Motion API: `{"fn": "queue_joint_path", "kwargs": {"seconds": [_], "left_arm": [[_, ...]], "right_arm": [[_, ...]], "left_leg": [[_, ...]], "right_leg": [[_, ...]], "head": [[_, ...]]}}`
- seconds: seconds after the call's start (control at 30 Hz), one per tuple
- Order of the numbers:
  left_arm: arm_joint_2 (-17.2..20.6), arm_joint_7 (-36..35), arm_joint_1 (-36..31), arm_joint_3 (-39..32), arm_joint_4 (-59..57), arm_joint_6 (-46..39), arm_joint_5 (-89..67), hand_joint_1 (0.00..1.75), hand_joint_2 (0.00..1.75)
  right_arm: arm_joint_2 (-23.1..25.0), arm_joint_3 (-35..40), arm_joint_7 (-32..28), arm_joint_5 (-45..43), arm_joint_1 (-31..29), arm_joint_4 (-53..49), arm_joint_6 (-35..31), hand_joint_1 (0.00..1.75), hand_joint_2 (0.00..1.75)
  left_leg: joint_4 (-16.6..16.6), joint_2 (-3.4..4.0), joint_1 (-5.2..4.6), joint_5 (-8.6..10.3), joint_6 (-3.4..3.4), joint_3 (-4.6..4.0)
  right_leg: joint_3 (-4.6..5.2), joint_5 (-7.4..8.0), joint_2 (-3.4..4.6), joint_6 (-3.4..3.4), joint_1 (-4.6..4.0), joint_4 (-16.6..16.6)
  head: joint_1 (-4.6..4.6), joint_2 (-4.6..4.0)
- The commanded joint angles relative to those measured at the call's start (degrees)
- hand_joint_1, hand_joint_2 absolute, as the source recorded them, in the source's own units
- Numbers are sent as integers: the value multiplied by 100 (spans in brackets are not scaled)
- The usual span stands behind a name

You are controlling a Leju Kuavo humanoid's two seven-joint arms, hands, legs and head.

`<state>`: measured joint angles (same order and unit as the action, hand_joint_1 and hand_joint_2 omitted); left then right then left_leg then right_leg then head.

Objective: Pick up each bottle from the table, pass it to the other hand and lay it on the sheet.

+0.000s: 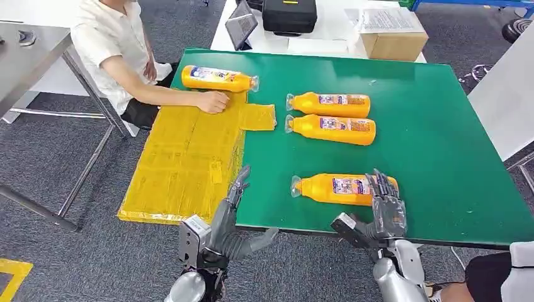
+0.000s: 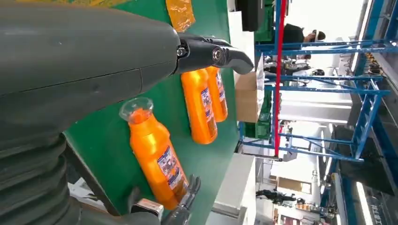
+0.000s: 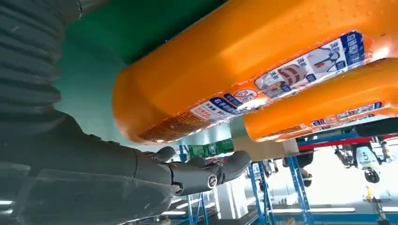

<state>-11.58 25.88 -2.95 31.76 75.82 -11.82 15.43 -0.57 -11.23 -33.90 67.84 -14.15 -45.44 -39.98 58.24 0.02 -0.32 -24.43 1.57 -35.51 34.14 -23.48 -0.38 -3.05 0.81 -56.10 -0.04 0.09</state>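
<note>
Right hand [image 1: 385, 202] is sitting at the base end of the nearest bottle [image 1: 343, 188], fingers draped over it, but I can't tell if it's actually gripping. Left hand [image 1: 234, 217] is spread open with nothing in it, at the table [image 1: 441, 138] edge between that bottle and the yellow sheet [image 1: 182, 157]. Two more bottles [image 1: 330, 123] lie side by side further back from the nearest one. A fourth bottle [image 1: 217, 78] rests at the sheet's far end, next to a person's hand [image 1: 213, 101].
</note>
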Motion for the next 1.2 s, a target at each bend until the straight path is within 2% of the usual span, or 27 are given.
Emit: {"fn": "queue_joint_path", "kwargs": {"seconds": [0.03,0.1,0.37,0.9,1.03,1.1,1.2], "left_arm": [[165,-154,-243,180,-373,6,109,0,175],[173,-167,-248,200,-386,13,126,0,175],[189,-206,-235,209,-382,14,153,0,175],[226,-319,-269,266,-403,54,199,0,175],[224,-327,-269,263,-404,51,202,0,175],[219,-358,-293,248,-445,47,222,0,175],[207,-374,-323,222,-499,64,239,0,175]], "right_arm": [[-138,92,328,387,-390,660,-2,0,175],[-184,108,502,666,-384,656,-2,0,175],[-245,160,735,717,-473,871,-2,0,175],[-702,489,1456,868,-985,2127,-2,0,175],[-704,502,1457,874,-997,2153,-2,0,175],[-703,585,1499,807,-1143,2522,29,0,175],[-726,661,1450,755,-1227,2727,336,0,175]], "left_leg": [[-6,11,3,-10,-11,27],[-5,2,2,-5,-8,20],[-6,3,5,-7,-11,28],[-5,-7,4,-2,-8,36],[-5,-9,5,0,-6,44],[-6,-10,4,0,-8,52],[-6,-7,5,1,-6,55]], "right_leg": [[-23,-6,13,11,-3,5],[-18,-5,3,8,-2,4],[-25,-6,5,13,-4,6],[-36,-3,-5,9,-4,10],[-43,-1,-7,7,-5,12],[-50,-2,-8,9,-4,12],[-53,-1,-5,9,-5,13]], "head": [[0,0],[0,0],[0,0],[0,0],[0,0],[0,0],[0,0]]}}
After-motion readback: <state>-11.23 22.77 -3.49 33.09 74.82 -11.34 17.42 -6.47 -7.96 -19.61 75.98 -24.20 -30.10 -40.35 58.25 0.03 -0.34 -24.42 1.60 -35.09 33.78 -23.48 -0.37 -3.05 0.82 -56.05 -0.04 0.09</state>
